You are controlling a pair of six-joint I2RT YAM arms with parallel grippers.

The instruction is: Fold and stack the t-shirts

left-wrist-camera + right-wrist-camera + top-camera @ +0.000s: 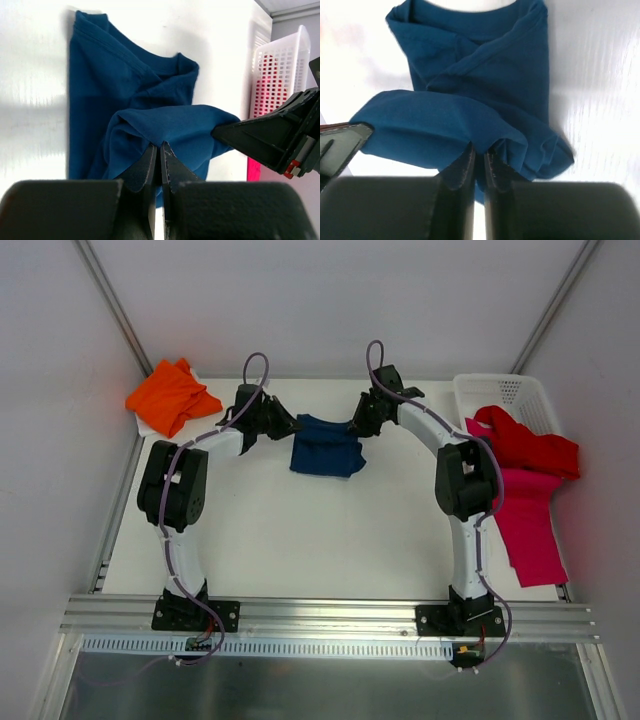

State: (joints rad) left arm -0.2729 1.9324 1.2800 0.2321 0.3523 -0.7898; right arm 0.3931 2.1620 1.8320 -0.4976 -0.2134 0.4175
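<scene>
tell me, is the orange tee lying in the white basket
No, the orange tee lies at the far left, while the basket stands at the far right.

The left arm [178,540] and right arm [468,540] match: white tubular links between bulky black joint housings [172,485], each arm standing on a black base plate [190,612]. A grey-purple cable [258,362] runs along each arm and arches free in a loop above the wrist. The left end effector [160,146] and right end effector [479,147] are matte black, each with two flat fingers narrowing to thin tips. In the left wrist view, the right one's body carries a small red tab [291,166].
</scene>
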